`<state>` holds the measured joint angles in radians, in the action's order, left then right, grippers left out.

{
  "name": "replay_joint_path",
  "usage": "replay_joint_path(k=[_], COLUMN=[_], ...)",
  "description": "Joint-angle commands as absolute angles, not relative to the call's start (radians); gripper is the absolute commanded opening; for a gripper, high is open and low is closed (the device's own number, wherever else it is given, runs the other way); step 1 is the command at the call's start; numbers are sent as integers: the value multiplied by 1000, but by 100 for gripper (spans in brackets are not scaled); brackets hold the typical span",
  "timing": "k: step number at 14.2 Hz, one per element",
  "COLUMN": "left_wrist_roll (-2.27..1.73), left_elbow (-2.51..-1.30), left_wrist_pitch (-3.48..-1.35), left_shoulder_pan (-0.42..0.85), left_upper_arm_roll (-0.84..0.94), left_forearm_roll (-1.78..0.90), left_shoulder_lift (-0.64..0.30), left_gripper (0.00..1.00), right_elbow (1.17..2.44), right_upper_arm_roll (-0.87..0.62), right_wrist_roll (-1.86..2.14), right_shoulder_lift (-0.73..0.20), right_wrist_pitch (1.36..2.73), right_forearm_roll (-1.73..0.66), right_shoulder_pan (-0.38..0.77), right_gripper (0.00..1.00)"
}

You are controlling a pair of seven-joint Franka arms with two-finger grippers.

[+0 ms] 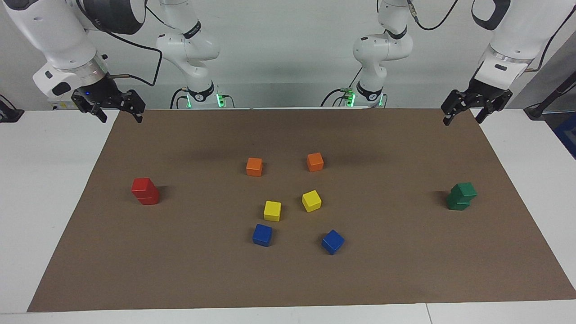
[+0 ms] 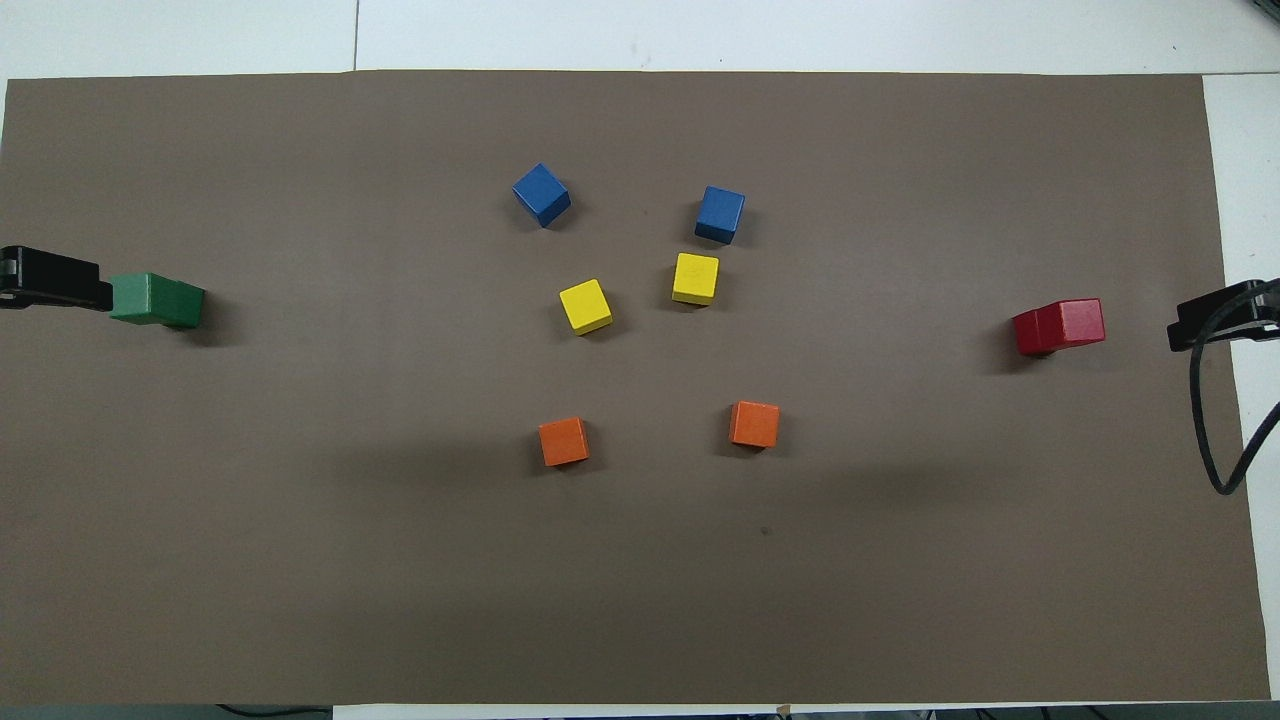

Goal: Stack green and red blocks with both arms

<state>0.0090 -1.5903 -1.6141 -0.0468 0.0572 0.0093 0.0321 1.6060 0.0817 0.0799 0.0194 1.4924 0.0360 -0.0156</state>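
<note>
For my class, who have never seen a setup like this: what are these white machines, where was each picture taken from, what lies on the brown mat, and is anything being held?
These are two white robot arms at a table. One picture faces them from across the table; the other looks down from above their end. On the brown mat stand a red stack of two cubes toward the right arm's end and a green stack toward the left arm's end. Between them lie two orange, two yellow and two blue cubes. The left end effector and right end effector hang open and empty high over the mat's left and right sides.
</note>
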Motion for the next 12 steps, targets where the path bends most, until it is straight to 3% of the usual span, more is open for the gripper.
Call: replay_joint_path(k=[1, 5, 12], left_wrist_roll=[6, 6, 8], left_elbow=[-1565, -1568, -1568], left_wrist_pitch=[-1591, -1562, -1557], left_shoulder_pan=[-29, -29, -34], left_upper_arm_roll=[43, 41, 43], left_forearm_roll=[-2, -5, -6], left_shoulder_lift=[17, 20, 21], left_gripper=[100, 100, 100], right_elbow=[1637, 1634, 1632], right_upper_arm_roll=[74, 74, 74], right_wrist_roll=[61, 64, 64], right_shoulder_lift=[44, 37, 37], right_wrist_pitch=[1517, 1591, 1589], right_forearm_roll=[46, 43, 41], right_shoulder_pan=[-23, -25, -25], right_gripper=[100, 100, 100])
